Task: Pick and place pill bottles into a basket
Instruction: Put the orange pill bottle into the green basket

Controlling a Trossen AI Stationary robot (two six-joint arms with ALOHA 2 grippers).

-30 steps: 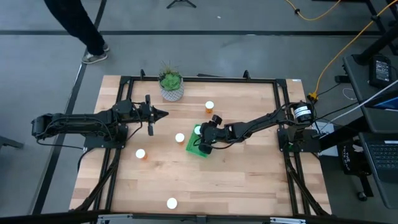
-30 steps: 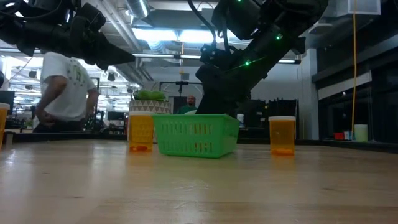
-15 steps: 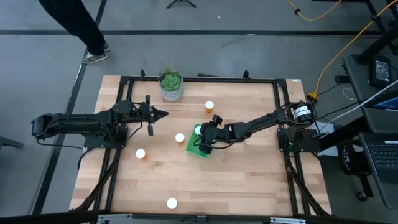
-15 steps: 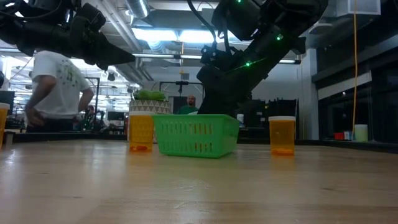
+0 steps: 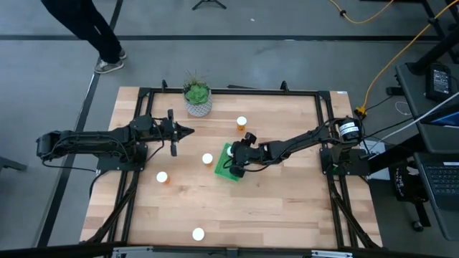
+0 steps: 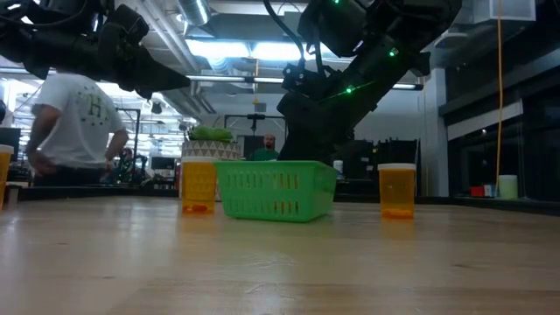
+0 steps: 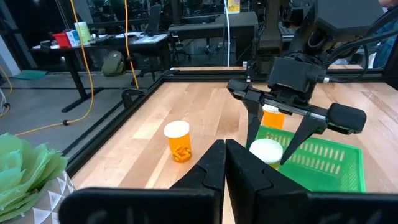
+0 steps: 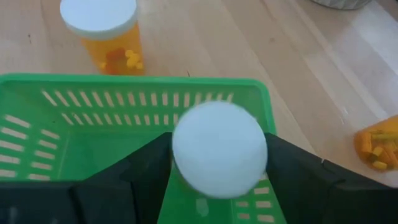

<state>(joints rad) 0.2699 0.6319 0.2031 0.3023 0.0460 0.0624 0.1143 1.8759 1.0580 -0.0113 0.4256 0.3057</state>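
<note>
A bottle [image 8: 219, 149] sits upright between the right gripper's [image 5: 233, 159] spread fingers [image 8: 134, 171], in the basket [image 8: 74, 134], cap toward the wrist camera. Another bottle [image 8: 104, 34] stands just beyond the basket wall. The left gripper [image 7: 225, 163] hovers well apart, fingers closed, empty

A light wooden table [image 5: 272, 208] stands on a grey floor [image 5: 43, 79]. At eleven o'clock a person [image 5: 90, 29] stands. At three o'clock sit a dark desk [image 5: 437, 86] and a yellow cable [image 5: 398, 54]. Ceiling lights [image 6: 227, 48] glow overhead.
</note>
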